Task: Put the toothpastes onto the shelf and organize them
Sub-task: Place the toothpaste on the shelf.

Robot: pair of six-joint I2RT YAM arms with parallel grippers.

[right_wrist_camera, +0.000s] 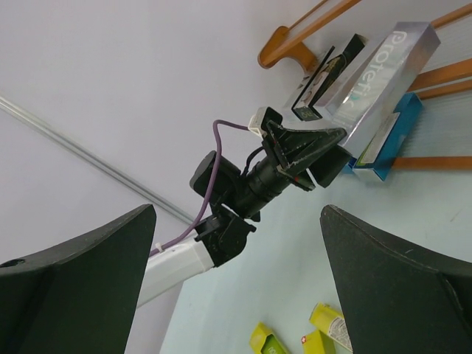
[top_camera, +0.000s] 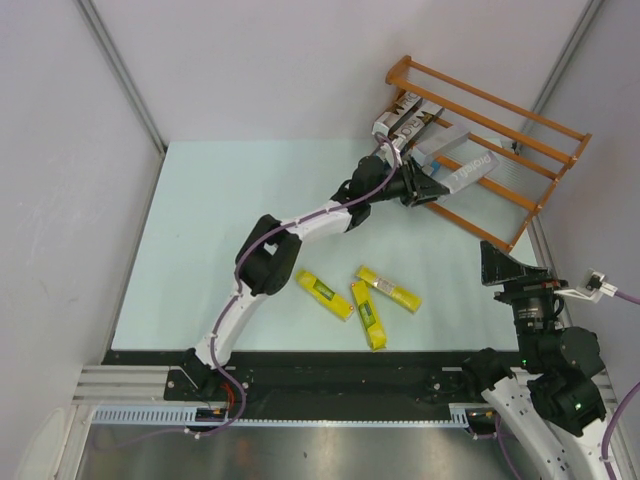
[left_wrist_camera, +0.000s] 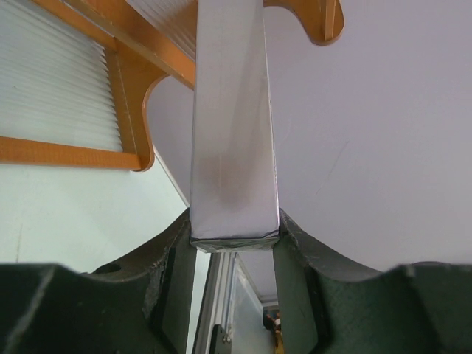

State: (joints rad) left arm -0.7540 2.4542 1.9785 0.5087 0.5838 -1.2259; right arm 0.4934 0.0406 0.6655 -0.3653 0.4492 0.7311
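Left gripper (top_camera: 428, 186) clamps a silver carton (top_camera: 470, 170) at the desk's far-right corner — the shelf (top_camera: 548, 195) rails may snag it — right gripper (top_camera: 503, 264) gapes, idle

Left gripper (left_wrist_camera: 234, 240) clenched, right gripper (right_wrist_camera: 237, 284) agape

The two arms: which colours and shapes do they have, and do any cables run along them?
Both arms have white links between bulky black joints: the left arm and the right arm. A thin purple cable runs along each. The left gripper and the right gripper are black and wedge-shaped; close up, their fingers look dark green.
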